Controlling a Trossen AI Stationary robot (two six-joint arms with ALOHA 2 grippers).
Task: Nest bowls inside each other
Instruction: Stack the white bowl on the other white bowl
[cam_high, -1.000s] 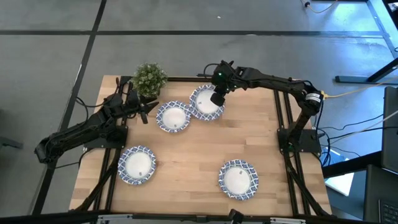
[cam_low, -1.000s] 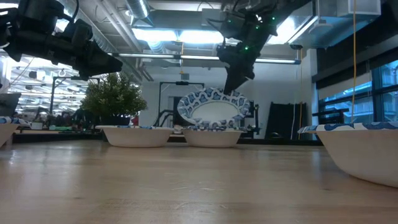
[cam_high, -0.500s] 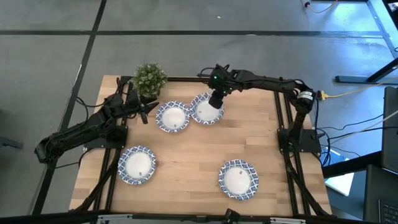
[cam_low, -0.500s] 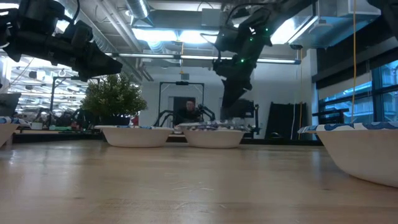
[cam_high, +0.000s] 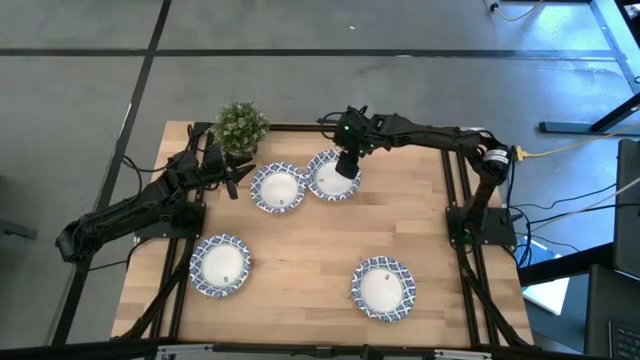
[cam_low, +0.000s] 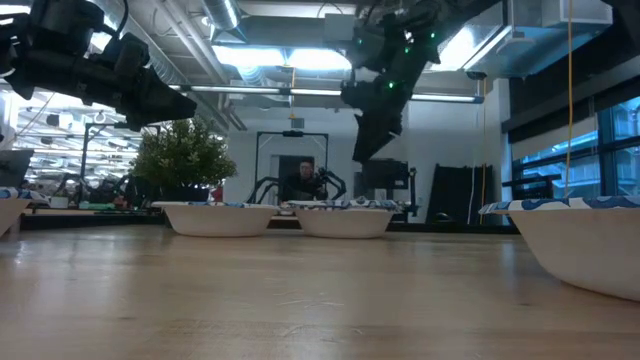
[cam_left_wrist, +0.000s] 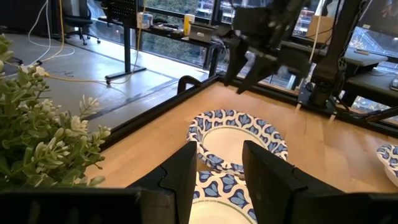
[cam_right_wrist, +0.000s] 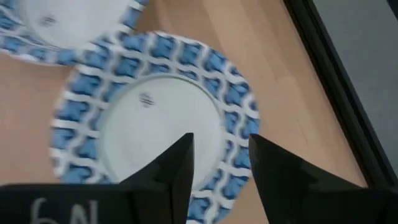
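Observation:
Blue-and-white rimmed bowls sit on the wooden table: one at far middle (cam_high: 333, 176), one just left of it (cam_high: 278, 187), one near left (cam_high: 220, 265), one near right (cam_high: 381, 288). My right gripper (cam_high: 347, 163) hangs open and empty just above the far-middle bowl (cam_right_wrist: 155, 124), clear of it in the low view (cam_low: 366, 150). My left gripper (cam_high: 240, 178) is open and empty, held above the table left of the second bowl (cam_left_wrist: 217, 199).
A small green potted plant (cam_high: 241, 126) stands at the far left, right behind my left gripper. The two far bowls touch rim to rim. The table's middle between the four bowl places is bare wood (cam_high: 300, 250). A black frame rail (cam_high: 400, 128) runs along the far edge.
My right gripper has lowered a tilted bowl flat onto the far-middle bowl place and let go of it. The bowl, first tipped up on edge under the fingers, now lies level, shifted slightly toward the table's near edge.

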